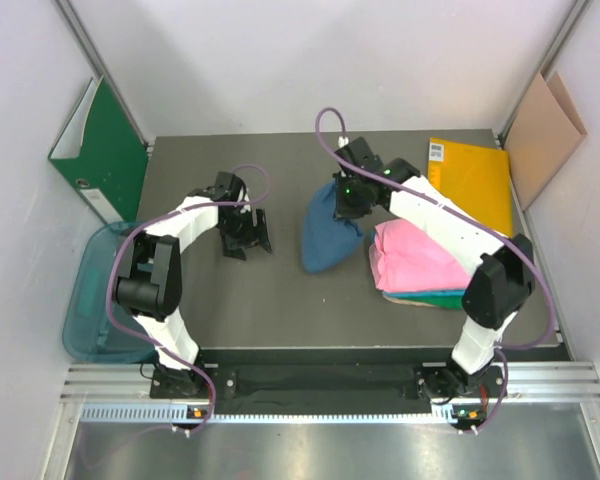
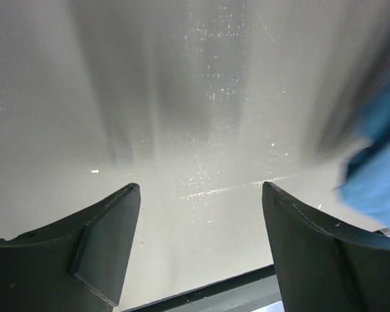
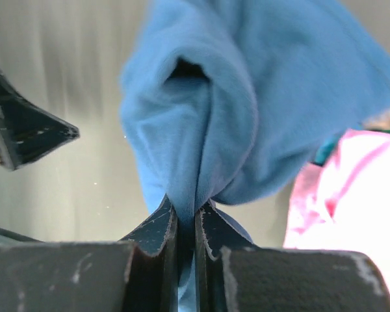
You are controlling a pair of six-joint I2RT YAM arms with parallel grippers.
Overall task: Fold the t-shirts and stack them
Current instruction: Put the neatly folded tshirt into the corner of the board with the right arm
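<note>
My right gripper [image 1: 348, 207] is shut on the dark blue t-shirt [image 1: 329, 235], which hangs bunched from it near the table's middle; it fills the right wrist view [image 3: 247, 104], pinched between the fingers [image 3: 161, 227]. The pink t-shirt [image 1: 420, 262] lies folded on the teal-green t-shirt [image 1: 450, 298] at the right; pink also shows in the right wrist view [image 3: 351, 195]. My left gripper [image 1: 248, 242] is open and empty over bare table to the left of the blue shirt, whose edge shows in the left wrist view [image 2: 380, 175].
A green binder [image 1: 105, 160] leans at the back left. A yellow folder [image 1: 472, 180] lies at the back right, with brown cardboard [image 1: 543, 135] against the right wall. A teal translucent bin [image 1: 95, 300] sits off the table's left edge.
</note>
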